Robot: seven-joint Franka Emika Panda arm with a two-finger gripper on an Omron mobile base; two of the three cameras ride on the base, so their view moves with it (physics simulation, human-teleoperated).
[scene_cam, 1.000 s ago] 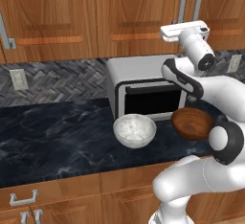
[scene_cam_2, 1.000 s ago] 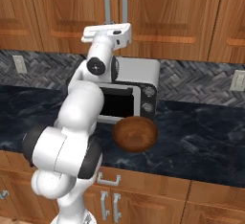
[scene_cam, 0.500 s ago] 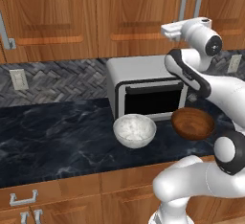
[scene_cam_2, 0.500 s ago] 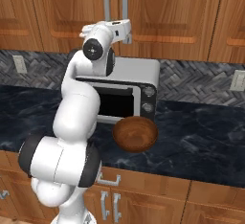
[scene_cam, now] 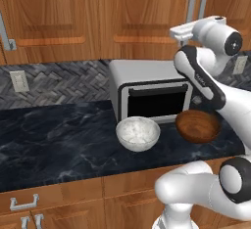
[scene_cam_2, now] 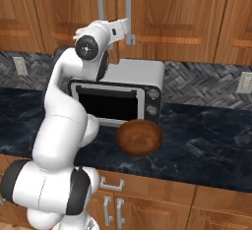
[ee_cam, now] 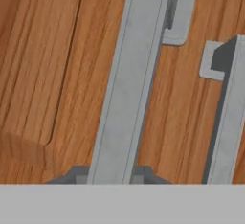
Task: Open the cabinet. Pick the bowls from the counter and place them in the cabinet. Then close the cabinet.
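Reddish-brown wood panels front the cabinet [scene_cam: 142, 17], and its left door lies slightly open, the right one shut. We note the hand [scene_cam_2: 126, 27] raised to the paired silver handles where the two doors meet. From the hand camera, one bar handle [ee_cam: 129, 84] runs straight up between the two dark fingertips [ee_cam: 76, 175], which sit against its sides. We read this as the hand pressed in on that bar, pinching it low on its length. The neighbouring handle [ee_cam: 229, 113] stands just beside it, untouched.

Handling, as we judge it: the bar is rigid metal, smooth and likely a bit slippery, so a firm pinch across its width suits it. The door should swing on side hinges, so the pull has to follow an arc rather than a straight line, or the tips may slide off.

Both bowls wait on the black veined surface [scene_cam: 54, 140], in front of the toaster oven [scene_cam: 147, 91]. The speckled bowl [scene_cam: 138, 133] sits to the left and the wooden bowl [scene_cam: 198, 125] to the right, apart from each other. Both look light and stiff. The speckled one may chip. We would take each by its rim.
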